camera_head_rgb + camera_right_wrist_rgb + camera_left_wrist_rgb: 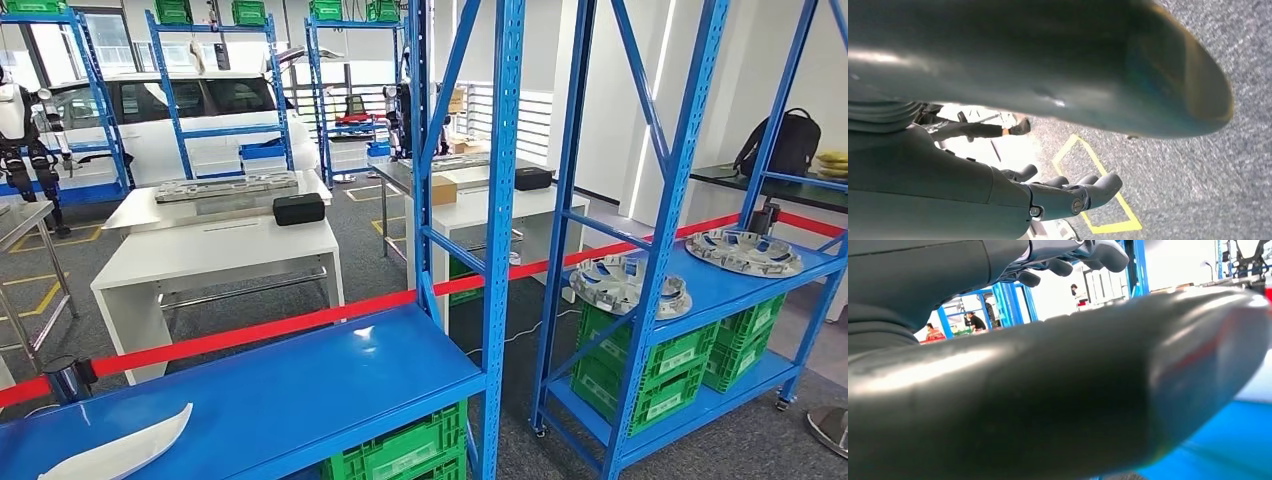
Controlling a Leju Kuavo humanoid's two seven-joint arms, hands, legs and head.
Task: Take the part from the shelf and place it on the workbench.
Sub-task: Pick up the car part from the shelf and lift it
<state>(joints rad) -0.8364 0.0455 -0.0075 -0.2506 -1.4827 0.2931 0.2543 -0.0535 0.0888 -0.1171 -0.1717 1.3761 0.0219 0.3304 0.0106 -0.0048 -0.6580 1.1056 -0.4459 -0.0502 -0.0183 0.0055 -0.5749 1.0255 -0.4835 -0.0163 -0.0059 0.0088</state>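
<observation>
A white curved part (120, 452) lies at the near left of the blue shelf board (300, 390) right below me. Two round silver metal parts (628, 283) (745, 250) sit on the blue shelf (720, 290) to my right. A white workbench (215, 250) stands beyond the red tape. In the left wrist view my left hand (1088, 255) holds nothing, its fingers stretched out over a blue surface. My right hand (1073, 195) hangs over grey carpet in the right wrist view, fingers apart and holding nothing.
Red barrier tape (300, 322) runs from a post (68, 378) across between shelf and workbench. Blue uprights (503, 200) divide the two shelf units. Green crates (400, 455) fill the lower shelves. A black box (298, 208) sits on the workbench. Yellow floor marking (1108, 227) lies below the right hand.
</observation>
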